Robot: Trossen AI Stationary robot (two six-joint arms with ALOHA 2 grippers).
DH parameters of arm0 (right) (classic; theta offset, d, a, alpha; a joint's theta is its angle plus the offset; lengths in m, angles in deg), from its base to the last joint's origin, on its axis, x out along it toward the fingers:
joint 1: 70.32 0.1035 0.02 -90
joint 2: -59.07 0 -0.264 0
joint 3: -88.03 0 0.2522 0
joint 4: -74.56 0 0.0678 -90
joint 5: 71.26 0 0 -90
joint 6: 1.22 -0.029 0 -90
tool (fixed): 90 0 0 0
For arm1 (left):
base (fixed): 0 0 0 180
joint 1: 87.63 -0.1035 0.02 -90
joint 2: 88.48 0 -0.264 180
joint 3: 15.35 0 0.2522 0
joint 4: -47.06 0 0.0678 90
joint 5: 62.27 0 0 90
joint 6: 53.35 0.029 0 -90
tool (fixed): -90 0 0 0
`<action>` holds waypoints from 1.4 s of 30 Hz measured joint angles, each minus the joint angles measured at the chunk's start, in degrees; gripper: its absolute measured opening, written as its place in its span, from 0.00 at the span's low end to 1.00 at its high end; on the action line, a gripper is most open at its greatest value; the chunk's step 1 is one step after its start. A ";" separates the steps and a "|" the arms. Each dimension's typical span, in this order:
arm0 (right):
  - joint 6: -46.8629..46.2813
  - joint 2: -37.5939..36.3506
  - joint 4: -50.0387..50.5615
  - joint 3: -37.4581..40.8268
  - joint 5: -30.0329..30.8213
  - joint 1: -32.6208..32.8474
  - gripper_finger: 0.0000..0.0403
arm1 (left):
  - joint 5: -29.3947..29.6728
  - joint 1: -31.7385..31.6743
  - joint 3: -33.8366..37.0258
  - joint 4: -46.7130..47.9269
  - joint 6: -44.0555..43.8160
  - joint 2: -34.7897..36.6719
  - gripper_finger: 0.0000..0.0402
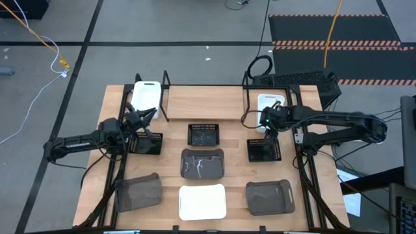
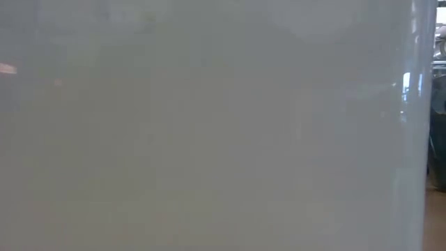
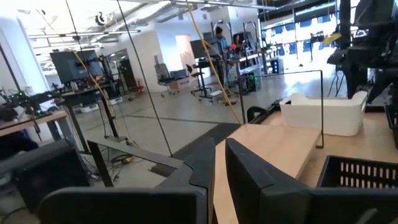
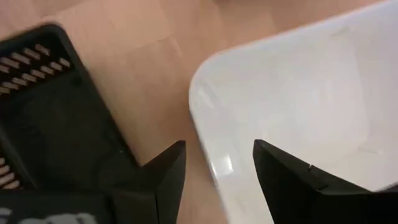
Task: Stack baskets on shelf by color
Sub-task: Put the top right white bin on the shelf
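Two white baskets sit beside the shelf (image 1: 205, 103), one at its left end (image 1: 148, 97) and one at its right end (image 1: 270, 104); a third (image 1: 202, 201) lies near the table's near edge. Three black mesh baskets (image 1: 203, 134) (image 1: 146, 143) (image 1: 263, 150) and three grey translucent ones (image 1: 202, 162) (image 1: 138, 192) (image 1: 269, 197) stand on the tabletop. My right gripper (image 4: 217, 171) is open, pointing down over the right white basket's near corner (image 4: 211, 155), one finger outside the wall, one over the inside. My left gripper (image 1: 145, 119) is nearly shut above the left black basket, by the shelf's left end.
The shelf's thin black posts (image 1: 166, 84) (image 3: 321, 109) rise near both grippers. A pale surface (image 2: 209, 125) fills nearly all of the low view. A large black slab lies beyond the table's far right corner. Bare wood shows in the shelf's middle.
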 joint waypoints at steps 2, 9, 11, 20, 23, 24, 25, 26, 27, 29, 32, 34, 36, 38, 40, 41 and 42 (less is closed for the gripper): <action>0.07 0.39 0.16 -0.02 -0.01 -0.08 0.43 | -0.06 0.00 0.00 0.39 -0.52 -0.21 0.10; 0.13 3.07 0.21 -0.02 -0.12 -0.37 0.29 | -0.17 0.00 0.00 0.59 -2.80 -3.24 0.10; 0.10 3.71 0.15 -0.02 -0.12 -0.37 0.23 | -0.16 0.00 0.00 0.47 -2.91 -3.96 0.10; -0.28 4.38 1.41 -0.47 -0.19 -0.35 0.02 | -0.11 0.00 0.00 -3.92 -2.69 -5.55 0.10; -2.45 3.05 7.90 -4.30 -0.01 -0.30 0.01 | -0.05 0.00 0.00 -7.26 -2.64 -5.53 0.10; -3.26 2.63 10.74 -6.31 0.72 -0.30 0.01 | 0.03 0.00 0.00 -8.38 -2.37 -5.53 0.10; -4.10 2.23 13.39 -8.38 1.94 -0.30 0.01 | 0.09 0.00 0.00 -9.45 -1.96 -5.53 0.10; -4.79 1.89 15.96 -11.08 3.55 -0.28 0.01 | 0.16 0.00 0.00 -10.52 -1.69 -5.53 0.10; -5.35 1.60 18.21 -13.97 5.37 -0.28 0.01 | 0.28 -0.07 -0.02 -11.25 -1.43 -5.53 0.10; -5.57 1.34 21.27 -20.29 8.64 -0.28 0.00 | 0.50 -0.46 -0.82 -10.44 -1.50 -5.55 0.10; -2.27 1.50 20.24 -29.89 12.63 -0.28 0.00 | 0.52 -1.01 -2.76 -9.11 -2.70 -6.25 0.10; 1.42 2.46 15.63 -35.97 13.53 -0.28 0.00 | 0.54 -1.22 -4.53 -7.54 -3.57 -7.63 0.10; 5.44 4.36 8.61 -41.07 13.48 -0.30 0.00 | 0.53 -1.65 -6.99 -7.44 -6.05 -9.68 0.10; 9.62 7.56 1.39 -44.90 11.63 -0.31 0.00 | 0.67 -2.33 -10.20 -7.47 -8.29 -12.00 0.10; 13.09 12.10 -4.91 -47.85 7.96 -0.30 0.00 | 0.68 -2.93 -13.82 -6.42 -8.93 -14.55 0.10; 14.52 14.78 -7.69 -49.19 6.71 -0.31 0.00 | 0.68 -3.21 -15.84 -5.35 -8.90 -15.84 0.10; 15.81 17.68 -10.13 -50.47 5.55 -0.30 0.00 | 0.66 -3.43 -17.67 -3.89 -8.86 -17.14 0.10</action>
